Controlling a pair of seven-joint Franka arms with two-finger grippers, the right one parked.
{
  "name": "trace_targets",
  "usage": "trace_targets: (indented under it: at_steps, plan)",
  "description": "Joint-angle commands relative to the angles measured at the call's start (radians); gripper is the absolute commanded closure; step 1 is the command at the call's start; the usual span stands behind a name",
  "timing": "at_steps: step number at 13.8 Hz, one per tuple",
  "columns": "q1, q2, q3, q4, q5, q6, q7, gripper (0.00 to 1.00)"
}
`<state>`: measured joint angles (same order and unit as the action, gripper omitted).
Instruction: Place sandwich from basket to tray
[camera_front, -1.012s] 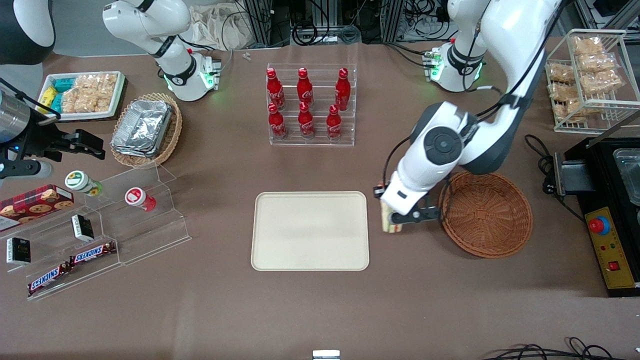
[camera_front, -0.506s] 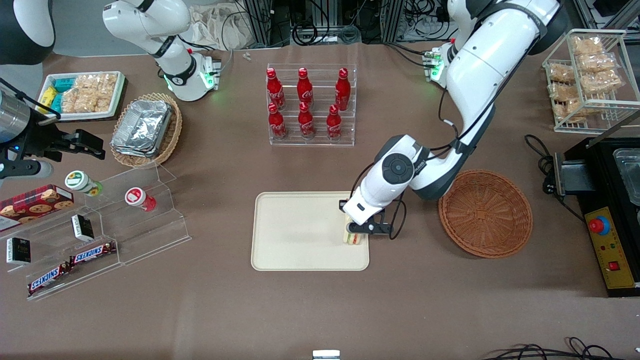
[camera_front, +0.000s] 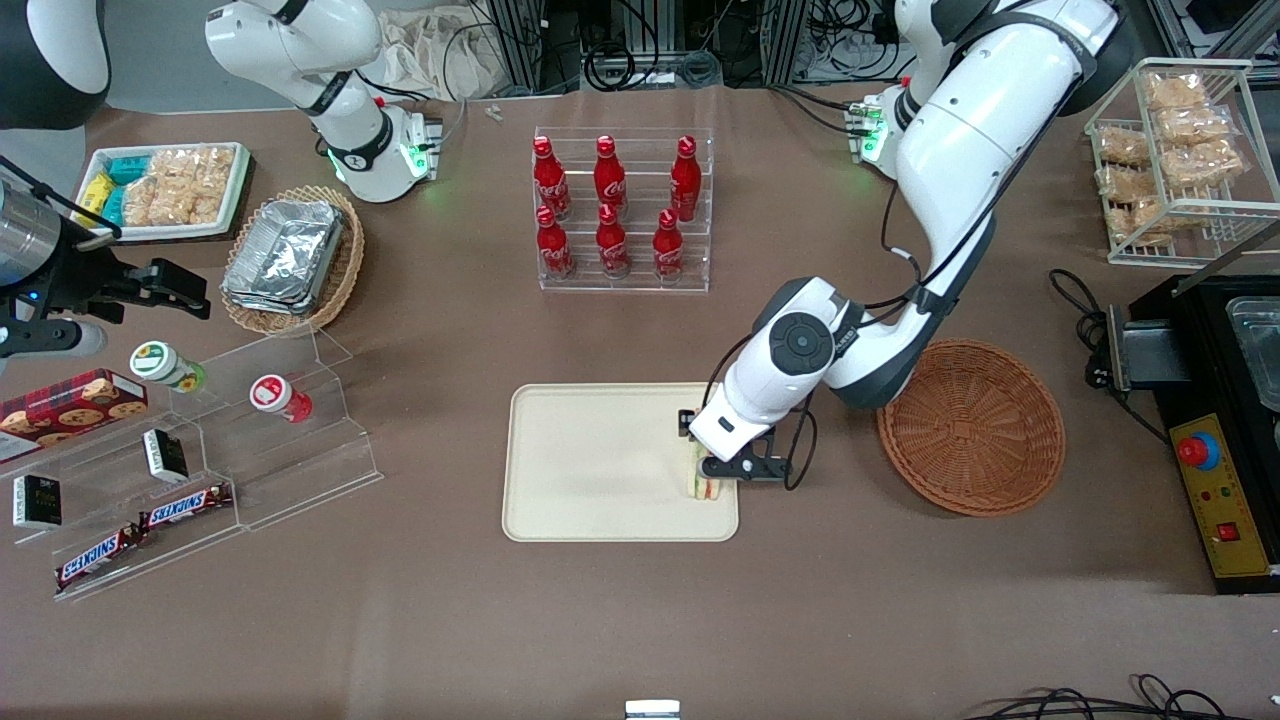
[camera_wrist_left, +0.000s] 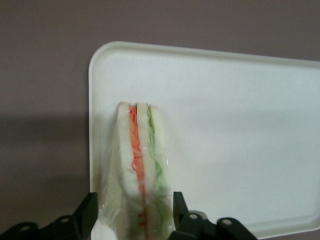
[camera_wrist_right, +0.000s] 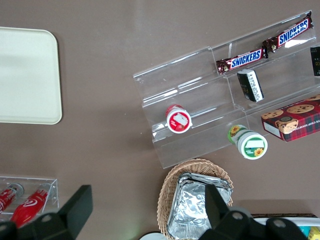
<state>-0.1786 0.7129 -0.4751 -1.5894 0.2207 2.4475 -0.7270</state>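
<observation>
Brown tabletop carries a cream tray near the middle, with a reddish wicker basket beside it toward the working arm's end. Farther from the front camera than the tray, a clear rack holds red bottles. Toward the parked arm's end sit a tan basket of foil trays and a clear stepped stand with chocolate bars and small cups. The gripper hangs over the tray's edge nearest the basket, its fingers opening around the sandwich. In the wrist view the sandwich stands on edge between the fingers, white bread with an orange-red layer and a green layer, wrapped in clear film, over the tray near its rim. Whether it touches the tray surface cannot be told. The basket holds nothing.
</observation>
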Motion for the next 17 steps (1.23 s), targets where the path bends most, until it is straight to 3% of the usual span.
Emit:
trace_targets:
  at_steps: [1, 4, 10, 13, 16, 17]
  plan:
    - [0.046, -0.102, -0.004, -0.001, 0.003, -0.062, -0.055, 0.01]
    - [0.118, -0.226, -0.01, -0.001, -0.018, -0.256, -0.04, 0.01]
    - [0.273, -0.363, -0.007, 0.078, -0.211, -0.589, 0.217, 0.01]
    - [0.332, -0.371, -0.005, 0.208, -0.205, -0.864, 0.265, 0.01]
    - [0.373, -0.478, 0.016, 0.207, -0.212, -1.005, 0.385, 0.01]
    - [0.358, -0.507, 0.071, 0.197, -0.213, -1.036, 0.392, 0.01]
